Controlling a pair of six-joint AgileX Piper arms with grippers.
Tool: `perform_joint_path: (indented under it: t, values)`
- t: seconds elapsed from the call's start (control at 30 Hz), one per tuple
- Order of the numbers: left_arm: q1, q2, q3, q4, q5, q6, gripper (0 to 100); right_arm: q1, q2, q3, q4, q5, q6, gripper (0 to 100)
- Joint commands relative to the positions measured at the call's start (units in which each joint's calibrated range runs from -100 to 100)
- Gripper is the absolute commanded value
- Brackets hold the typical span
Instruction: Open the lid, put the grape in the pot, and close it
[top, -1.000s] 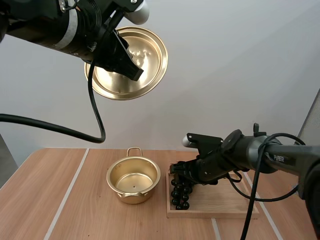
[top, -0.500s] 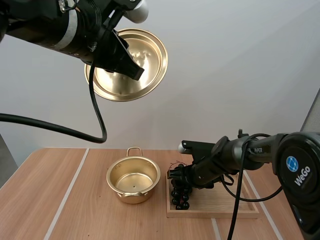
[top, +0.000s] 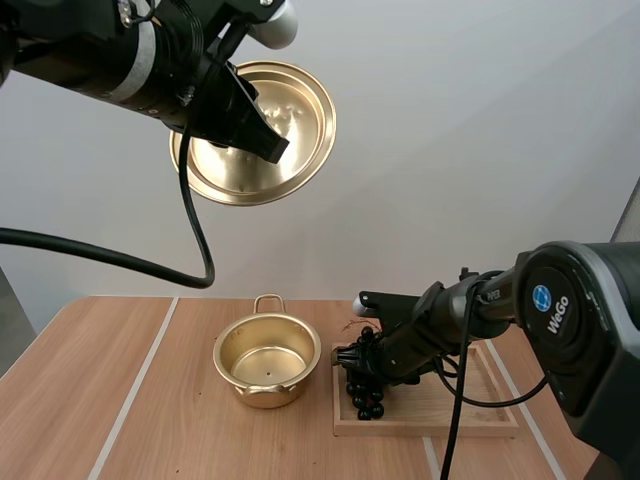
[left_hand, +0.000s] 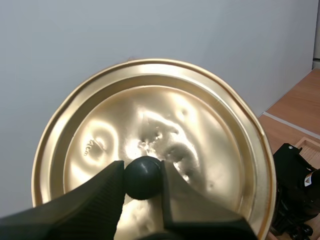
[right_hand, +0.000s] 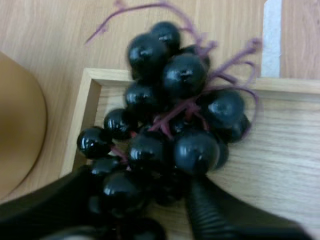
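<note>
Holding the brass-coloured lid (left_hand: 200, 125) high above the table (top: 120, 380), our left gripper (left_hand: 142, 172) has its two fingers clamped on the lid's small black knob (left_hand: 142, 179), the dented top side turned toward the camera. We judge the lid thin, stiff and light, and the round knob smooth enough to turn in a loose pinch.

Below it, on the table, our right gripper (right_hand: 142, 182) reaches into the far left corner of the wooden tray (right_hand: 82, 115). Its fingers are closing on the lower berries of the bunch of grapes (right_hand: 175, 120), one finger on each side. The bunch lies inside the tray, and its upper berries and purple stems stick up above the tray's rim.

We expect the grapes to be light but awkward. The glossy black berries look slippery, the thin stems look limp, and the bunch is likely to sag or swing when raised. The surest hold, in our view, is across the thick middle, where the stems gather, not on a single outer berry that could roll out of the grip.

Just beside the tray, a little farther off, stands the open pot (top: 267, 358), empty, its loop handle turned away. The grapes are not yet in it, and the lid is not yet back on.
</note>
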Motion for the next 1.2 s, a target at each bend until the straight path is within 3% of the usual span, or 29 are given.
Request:
perform_joint_path:
  t: [0.0,0.03,0.27,0.67,0.83,1.17]
  values:
    - [-0.25,-0.3,-0.5,-0.9,-0.1,-0.6,0,0.1,0.7,0.2,-0.9,-0.9,-0.2,17]
    - [-0.25,-0.3,-0.5,-0.9,-0.1,-0.6,0,0.1,0.5,0.2,-0.9,-0.9,-0.2,0]
    - [-0.25,-0.3,-0.5,-0.9,-0.3,-0.6,0,0.1,-2.7,0.2,-2.7,-0.2,-0.2,0]
    - [-0.25,-3.7,-0.5,-0.9,-9.0,-0.6,0,0.4,-20.3,0.2,-3.1,4.3,-1.9,0]
    - [-0.25,-7.5,-0.5,-0.8,-13.0,-0.6,0,3.5,-24.0,-2.9,-3.4,6.6,-2.9,0]
    - [-0.25,-11.1,-0.5,0.1,-12.5,-0.6,0,11.7,-21.5,-12.7,-3.4,7.8,-2.9,0]
